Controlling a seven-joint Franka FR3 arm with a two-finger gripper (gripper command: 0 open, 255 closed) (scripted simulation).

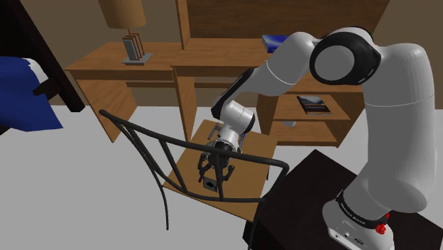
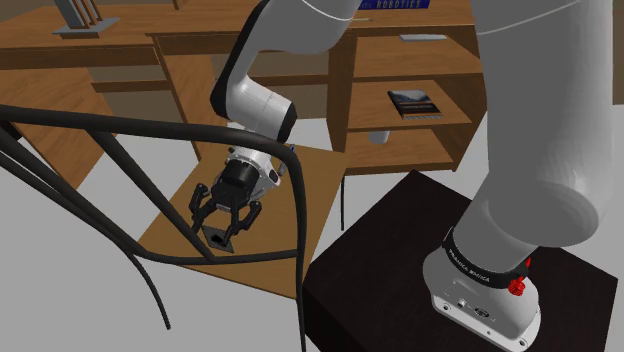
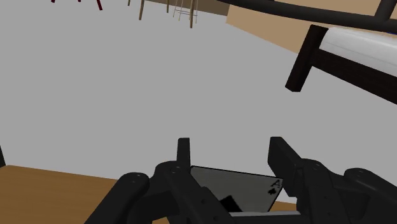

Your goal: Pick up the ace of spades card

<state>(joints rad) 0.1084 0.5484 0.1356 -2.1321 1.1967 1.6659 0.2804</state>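
Because the ace of spades card [image 3: 238, 188] lies right between the fingers of the gripper [image 3: 231, 156], the relation that matters to us is no longer sideways but up and down: the card against the chair seat [image 3: 51, 197] beneath it. In the wrist view the two black fingers stand narrowly apart with the card spanning the gap, one edge against each finger, so we read it as clasped and not merely lying between them. It runs crosswise from finger to finger, its face turned back toward the hand; we cannot tell whether that span is its long or its short side. The face is drawn dark grey, with a black "A" and a small spade mark in the corner by one finger and a black spade shape near the middle. In the shoulder view the gripper [image 1: 214, 182] points down over the front part of the wooden chair seat [image 1: 252, 145], and the card [image 1: 211, 186] shows as a small dark patch at the fingertips. The second exterior view shows the same, with the card [image 2: 218, 238] at the tips of the gripper [image 2: 223, 230], over the seat [image 2: 315, 178] and behind the black rail of the chair back [image 2: 100, 125]. We cannot tell whether the card is clear of the wood, so we judge a straight rise safest.
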